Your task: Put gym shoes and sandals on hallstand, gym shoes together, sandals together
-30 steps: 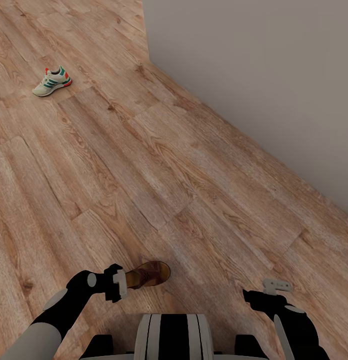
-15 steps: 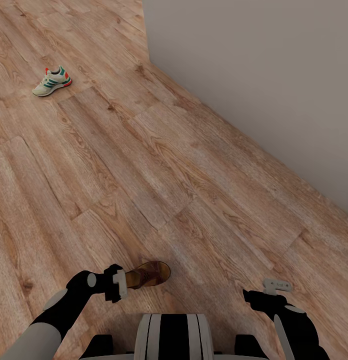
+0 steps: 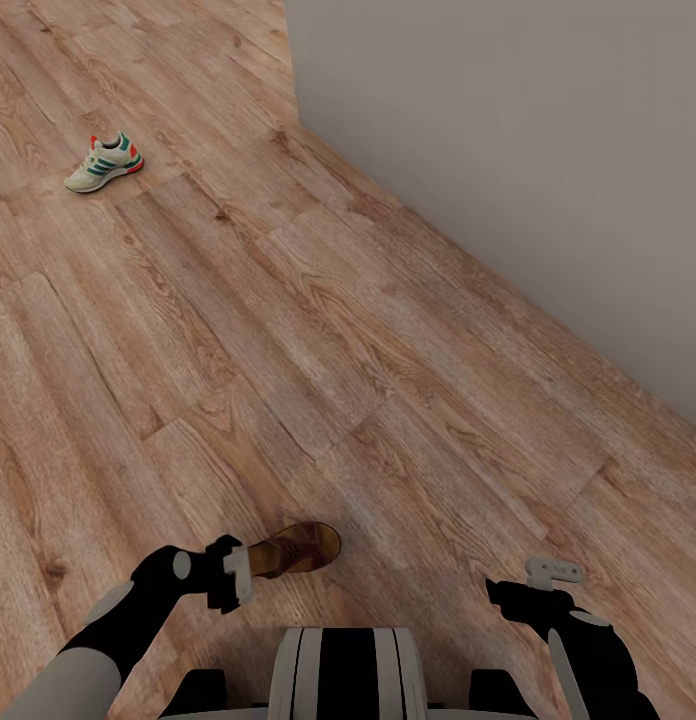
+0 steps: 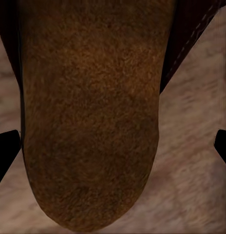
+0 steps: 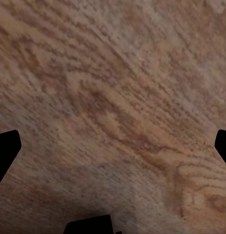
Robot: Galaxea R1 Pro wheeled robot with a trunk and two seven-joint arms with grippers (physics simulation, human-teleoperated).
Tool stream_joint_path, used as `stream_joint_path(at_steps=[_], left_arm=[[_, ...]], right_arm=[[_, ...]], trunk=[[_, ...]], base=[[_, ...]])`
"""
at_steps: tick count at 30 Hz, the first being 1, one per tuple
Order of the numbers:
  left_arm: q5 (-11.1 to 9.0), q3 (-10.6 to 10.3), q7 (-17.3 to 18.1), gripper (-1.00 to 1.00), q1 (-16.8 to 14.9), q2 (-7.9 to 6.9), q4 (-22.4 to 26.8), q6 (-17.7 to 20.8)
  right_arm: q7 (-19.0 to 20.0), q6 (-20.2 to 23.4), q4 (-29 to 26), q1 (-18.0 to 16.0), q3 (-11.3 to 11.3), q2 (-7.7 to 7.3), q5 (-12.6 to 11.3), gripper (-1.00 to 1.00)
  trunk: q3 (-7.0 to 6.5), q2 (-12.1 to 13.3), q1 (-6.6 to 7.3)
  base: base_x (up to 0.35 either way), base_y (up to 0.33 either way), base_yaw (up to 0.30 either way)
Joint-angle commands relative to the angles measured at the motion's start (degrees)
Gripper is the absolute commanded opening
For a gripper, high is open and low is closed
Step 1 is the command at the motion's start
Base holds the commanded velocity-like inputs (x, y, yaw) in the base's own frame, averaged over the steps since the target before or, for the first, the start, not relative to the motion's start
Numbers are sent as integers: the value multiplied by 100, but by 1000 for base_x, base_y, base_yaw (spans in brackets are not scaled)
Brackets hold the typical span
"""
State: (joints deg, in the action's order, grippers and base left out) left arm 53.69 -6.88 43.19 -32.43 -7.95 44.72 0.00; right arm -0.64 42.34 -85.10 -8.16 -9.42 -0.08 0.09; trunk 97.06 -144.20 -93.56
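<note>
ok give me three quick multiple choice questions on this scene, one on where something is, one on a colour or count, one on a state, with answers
1. Where is the gym shoe lying?
A. on the corridor floor, far ahead toward the robot's left
B. against the grey wall
C. under the right tool

2. How many gym shoes show in the head view?
A. none
B. one
C. three

3. What is the state of the left tool?
A. shut flat with nothing near it
B. holding a gym shoe in the air
C. fingers apart, with the sandal between them

Answers:
1 A, the shoe sits alone on the planks in the far left of the head view.
2 B, a single white sneaker with green stripes shows.
3 C, the left wrist view shows the sandal's brown footbed between the two spread dark fingertips.
</note>
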Motion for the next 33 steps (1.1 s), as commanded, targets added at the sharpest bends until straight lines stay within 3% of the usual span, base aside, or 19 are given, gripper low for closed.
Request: stream_joint_path(at_steps=[1, 33], left_arm=[[27, -16, 14, 100, -1, -4, -3, 0], [28, -8, 14, 100, 0, -5, -51, 0]], right_arm=[[-7, 29, -6, -2, 1, -1, 0, 100], [-7, 29, -9, -3, 1, -1, 0, 100]], trunk=[[3, -1, 1], [3, -1, 1]], base=[[0, 0, 0], [0, 0, 0]])
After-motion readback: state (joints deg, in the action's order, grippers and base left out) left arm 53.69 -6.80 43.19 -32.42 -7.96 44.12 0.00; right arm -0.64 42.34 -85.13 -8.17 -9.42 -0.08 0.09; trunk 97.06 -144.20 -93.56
